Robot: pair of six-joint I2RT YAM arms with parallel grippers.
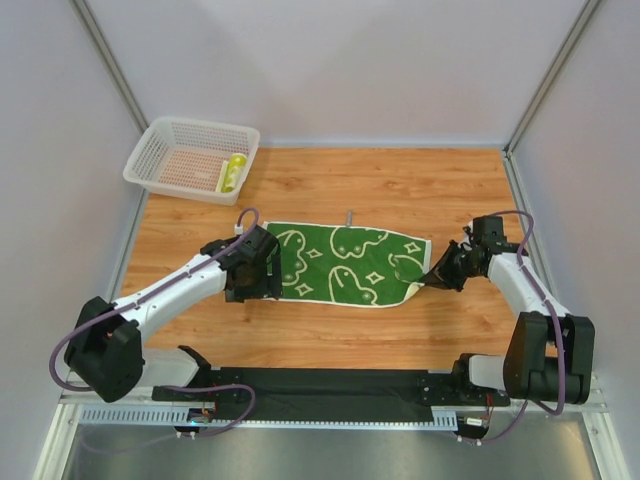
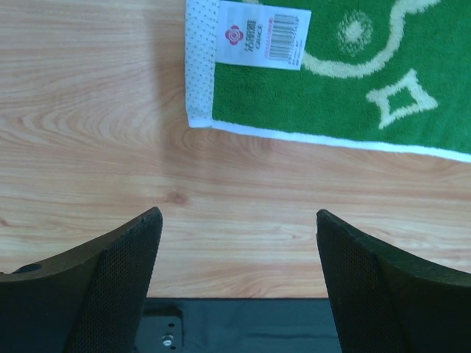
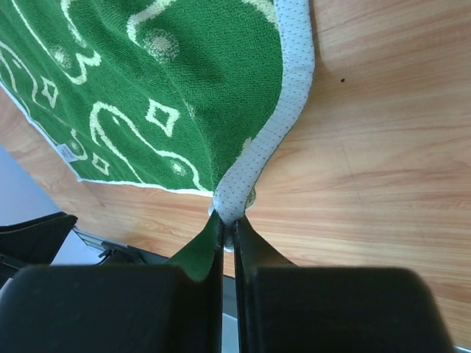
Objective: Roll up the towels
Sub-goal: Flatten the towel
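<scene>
- Nearest: black strip (image 1: 330, 385) runs along the desk (image 1: 400, 190) front edge, betw. the 2 arm bases.
- L claw (image 2: 235, 217) is released, fingers spread wide w/ nothing betw. them. It sits over bare wood just short of the green towel's (image 2: 331, 95) left near corner, not touching.
- R claw (image 3: 228, 220) is clenched on that towel's right near corner. The white dotted hem (image 3: 291, 110) is pinched & bunched betw. the fingers, and the cloth tapers to a point there.
- Green towel w/ cream outline pattern lies spread out mid-desk, long side L-to-R betw. the claws, not rolled.
- White label (image 2: 261, 33) w/ barcode sits at its left end, next to the dotted hem.
- Far left corner: white mesh basket (image 1: 172, 187). A yellow-green towel (image 1: 233, 172) lies rolled up inside at its right side, well apart from the claws.
</scene>
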